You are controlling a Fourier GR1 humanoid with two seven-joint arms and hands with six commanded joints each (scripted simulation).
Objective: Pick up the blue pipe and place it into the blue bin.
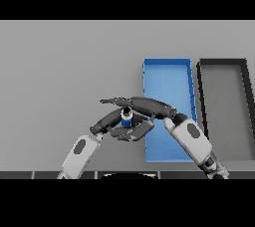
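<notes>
Just at nine o'clock of the blue bin, the right hand is still open, its fingers straight out past the upright blue pipe. The left hand is close beside the pipe, though whether it touches it I cannot tell; the right hand has yet to grasp it, the carry into the bin remains.

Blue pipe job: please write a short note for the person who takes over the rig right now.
Right hand: open around the small blue pipe, which stands roughly upright, left of the bin.
Left hand: close beside the pipe from the left; whether it touches the pipe I cannot tell.
Blue rectangular bin: right of the hands, no pipe in it. A dark grey bin lies beside it, further right.
Done: right hand brought to the upright pipe, not yet closed on it.
Left: grasp the pipe with the right hand, carry it right over the blue bin and release it inside.
</notes>
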